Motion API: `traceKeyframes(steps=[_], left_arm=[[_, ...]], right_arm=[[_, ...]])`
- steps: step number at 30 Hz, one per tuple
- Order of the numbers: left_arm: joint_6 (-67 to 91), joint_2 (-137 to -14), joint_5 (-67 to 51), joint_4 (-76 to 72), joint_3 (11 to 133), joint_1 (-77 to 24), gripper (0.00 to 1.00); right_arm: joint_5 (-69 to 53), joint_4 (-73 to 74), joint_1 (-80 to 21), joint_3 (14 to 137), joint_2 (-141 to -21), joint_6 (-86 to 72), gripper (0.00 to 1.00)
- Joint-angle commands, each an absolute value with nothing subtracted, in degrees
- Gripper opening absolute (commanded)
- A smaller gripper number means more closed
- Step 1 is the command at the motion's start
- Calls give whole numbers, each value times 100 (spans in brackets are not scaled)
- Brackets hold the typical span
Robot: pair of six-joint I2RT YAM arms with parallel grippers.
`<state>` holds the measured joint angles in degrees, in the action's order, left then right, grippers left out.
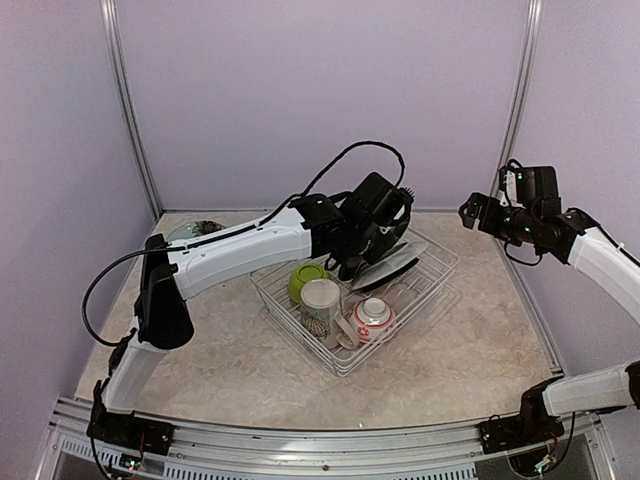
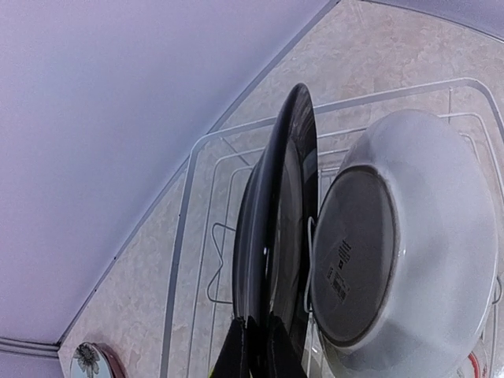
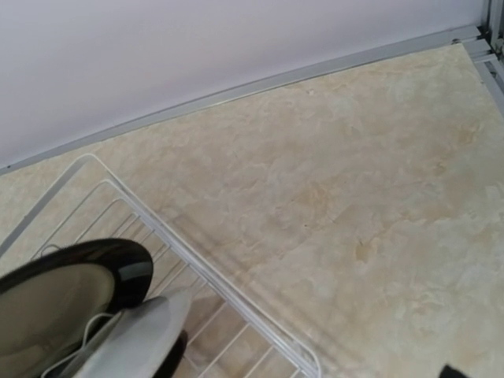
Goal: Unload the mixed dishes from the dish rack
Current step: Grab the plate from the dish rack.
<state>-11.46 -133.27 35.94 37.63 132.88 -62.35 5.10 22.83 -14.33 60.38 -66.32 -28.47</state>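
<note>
The white wire dish rack (image 1: 437, 262) sits mid-table. In it are a lime-green bowl (image 1: 306, 281), a cream mug (image 1: 320, 299), a white-and-red small bowl (image 1: 373, 318), and an upright black plate (image 2: 276, 228) next to a white plate (image 2: 409, 252). My left gripper (image 2: 253, 358) is shut on the black plate's rim, with one dark finger on each face. In the top view, the left gripper (image 1: 360, 262) is over the rack's far half. My right gripper (image 1: 472, 212) hangs open and empty to the right of the rack, off the table. Its wrist view shows the rack's corner (image 3: 220, 276), the black plate (image 3: 126, 268) and the white plate (image 3: 134, 331).
A flower-patterned plate with a red rim (image 2: 90, 362) lies on the table at the back left (image 1: 195, 230), outside the rack. Lilac walls with metal corner posts close in the beige table (image 1: 480, 340) on three sides.
</note>
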Motion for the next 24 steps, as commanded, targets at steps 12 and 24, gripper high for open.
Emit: traceKeyframes(steps=[12, 24], left_arm=[[-209, -13484, 3275, 4836, 14030, -5939, 31], [-240, -13752, 3204, 5107, 14184, -5757, 54]], right_arm=[[411, 2146, -1424, 5924, -6666, -2890, 100], [353, 2120, -1423, 5910, -6722, -2904, 100]])
